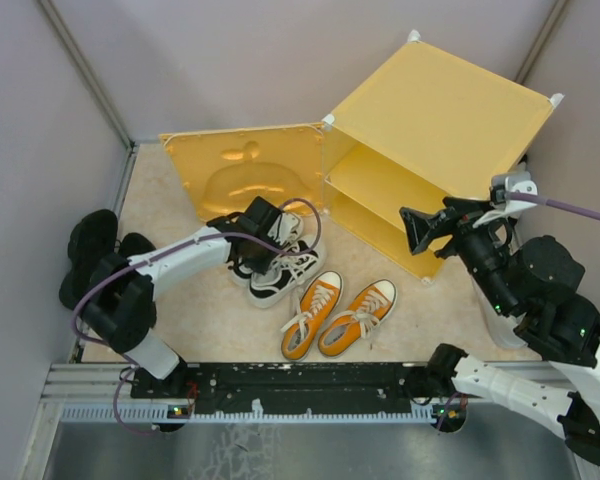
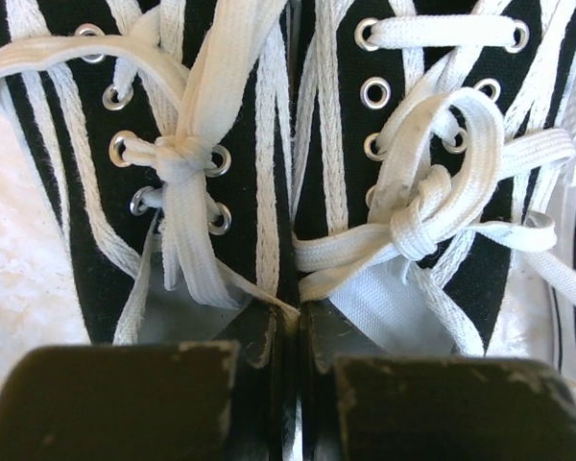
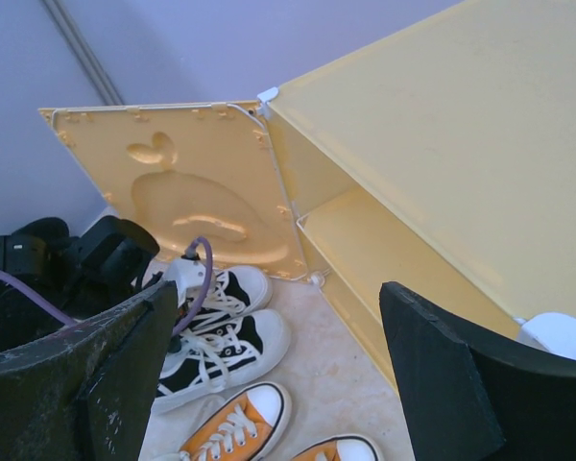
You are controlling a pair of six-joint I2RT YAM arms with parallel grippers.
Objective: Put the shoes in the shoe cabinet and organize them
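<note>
Left wrist: flat laces (image 2: 187, 182) cross black canvas shoes (image 2: 96, 288).

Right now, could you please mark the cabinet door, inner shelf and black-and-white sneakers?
cabinet door (image 1: 242, 182): top external view, embossed fruit.
inner shelf (image 1: 380, 185): top external view, top face.
black-and-white sneakers (image 1: 283, 272): top external view, nearer shoe's laces.

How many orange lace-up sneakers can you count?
2. The left orange lace-up sneaker and the right orange lace-up sneaker lie side by side, before the yellow plastic cabinet.
</note>
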